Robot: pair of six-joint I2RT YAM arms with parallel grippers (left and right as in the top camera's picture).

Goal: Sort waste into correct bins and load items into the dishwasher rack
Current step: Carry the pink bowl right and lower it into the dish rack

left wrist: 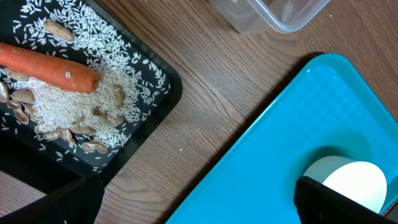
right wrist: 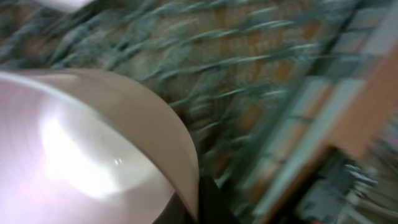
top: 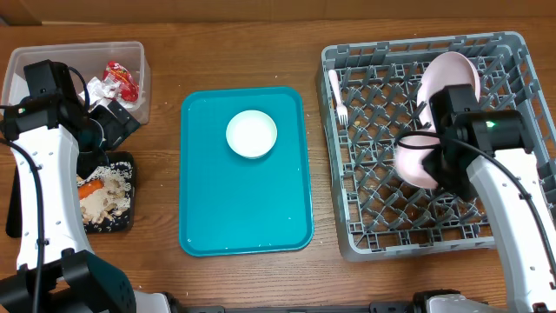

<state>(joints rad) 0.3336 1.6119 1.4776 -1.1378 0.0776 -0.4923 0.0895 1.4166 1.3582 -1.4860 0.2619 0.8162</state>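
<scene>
Bowl [top: 413,165] rim pinched in right hand [right wrist: 200,202] over rack [top: 382,217]; left hand [left wrist: 199,208] spread wide.

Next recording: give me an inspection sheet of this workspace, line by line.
Surface: brown wooden table, no spills seen.
Job's things: orange carrot, rice grains and nuts in shallow black tray; red crinkly wrapper in clear plastic tub; small white bowl on flat teal tray; white plastic fork and upright pale pink plate in grey pegged rack.
Clutter: nothing seen.
Pincers: left pincer open; right pincer shut on round pale pink bowl.
Cables: black cables along both arms.
Surroundings: nothing seen.
</scene>
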